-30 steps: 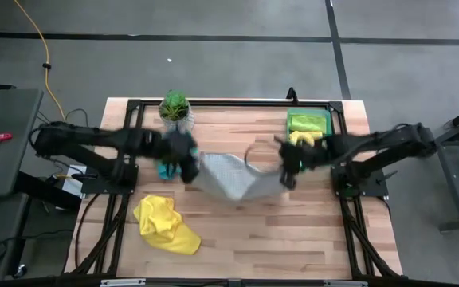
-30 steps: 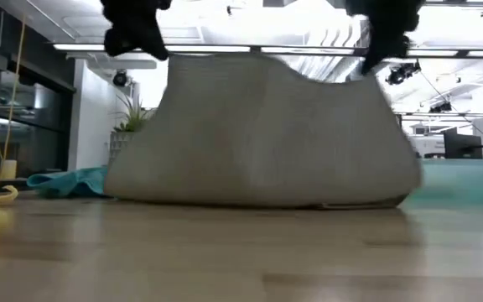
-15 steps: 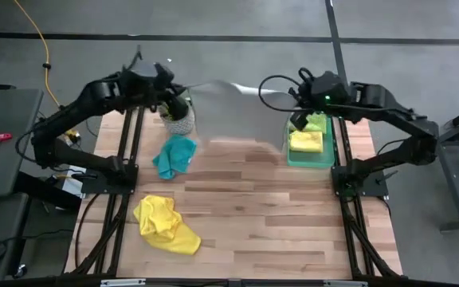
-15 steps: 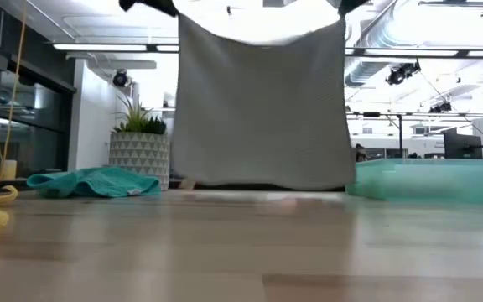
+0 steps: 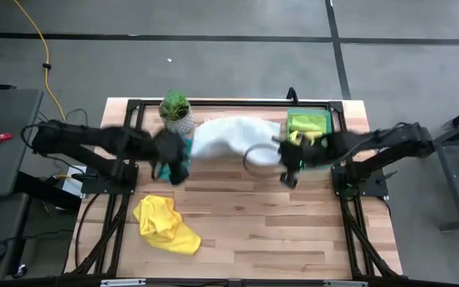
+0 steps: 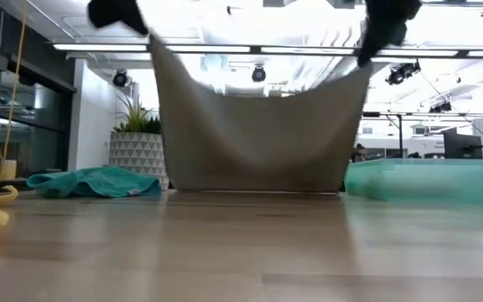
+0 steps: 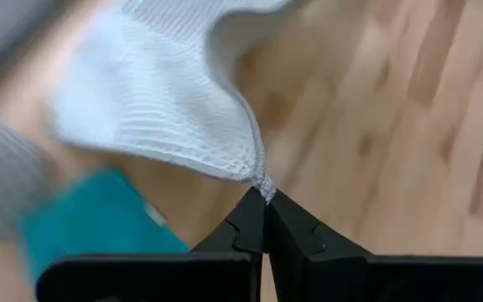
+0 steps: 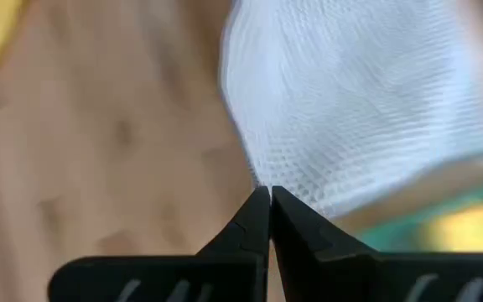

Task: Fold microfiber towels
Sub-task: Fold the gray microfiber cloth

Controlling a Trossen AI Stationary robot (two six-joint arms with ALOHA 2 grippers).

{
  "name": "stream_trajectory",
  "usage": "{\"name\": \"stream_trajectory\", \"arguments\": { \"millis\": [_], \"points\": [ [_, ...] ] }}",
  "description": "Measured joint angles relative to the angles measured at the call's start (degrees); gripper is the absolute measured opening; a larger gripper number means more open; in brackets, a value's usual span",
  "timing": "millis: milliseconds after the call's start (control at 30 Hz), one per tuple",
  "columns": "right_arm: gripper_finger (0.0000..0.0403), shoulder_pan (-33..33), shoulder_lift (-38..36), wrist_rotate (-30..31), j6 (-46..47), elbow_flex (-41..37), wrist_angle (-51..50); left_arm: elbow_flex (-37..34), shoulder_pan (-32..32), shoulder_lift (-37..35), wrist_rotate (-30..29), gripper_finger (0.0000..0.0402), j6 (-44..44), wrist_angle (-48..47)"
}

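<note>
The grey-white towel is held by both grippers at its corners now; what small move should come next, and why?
Probably lower both corners forward to lay it flat. The left gripper and right gripper are each shut on a corner of the grey-white towel, which sags between them while its lower edge touches the table.

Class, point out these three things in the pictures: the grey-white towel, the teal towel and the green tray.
grey-white towel [image 6: 258, 143], low view, middle of the hanging cloth.
teal towel [image 6: 95, 181], low view, top of the crumpled heap.
green tray [image 6: 430, 180], low view, front wall.
</note>
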Motion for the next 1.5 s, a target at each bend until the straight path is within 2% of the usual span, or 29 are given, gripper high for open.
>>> {"name": "stream_trajectory", "arguments": {
  "millis": [167, 367, 467, 600, 700, 900, 1033, 1267, 1500],
  "points": [
    [0.0, 9.24, 0.09, -4.59, 14.65, -16.42, 21.18, -14.75, -10.76, 3.04, 4.55, 0.0, -14.56, 15.39],
    [0.0, 19.0, 0.09, -4.54, 32.45, -29.93, 43.46, -28.23, -22.21, 11.25, 12.94, 0.0, -33.93, 36.77],
    [0.0, 23.16, 0.09, -4.54, 39.0, -32.41, 47.33, -29.73, -27.6, 15.93, 15.69, 0.0, -42.36, 43.39],
    [0.0, 28.31, 0.09, -6.75, 44.6, -32.01, 48.14, -29.58, -34.01, 19.69, 17.52, 0.0, -51.13, 54.25],
    [0.0, 31.96, 0.07, -7.82, 47.75, -30.94, 48.27, -29.58, -37.26, 19.81, 14.94, 0.0, -60.42, 53.41],
    [0.0, 37.01, 0.68, -8.29, 54.12, -30.43, 48.6, -29.58, -39.7, 18.03, 14.51, 0.0, -60.82, 53.39],
    [0.0, 36.34, 0.7, -9.3, 53.14, -30.4, 49.42, -29.58, -38.21, 16.15, 13.98, 0.0, -60.56, 53.55],
    [0.0, 28.38, -2.47, -8.26, 47.74, -30.35, 44.59, -29.6, -29.14, 8.18, 12.64, 0.0, -50.26, 47.48],
    [0.0, 18.65, -5.43, 0.19, 43.48, -30.37, 36.24, -29.58, -17.59, 0.75, 9.31, 0.0, -38.81, 31.62]
  ]
}}
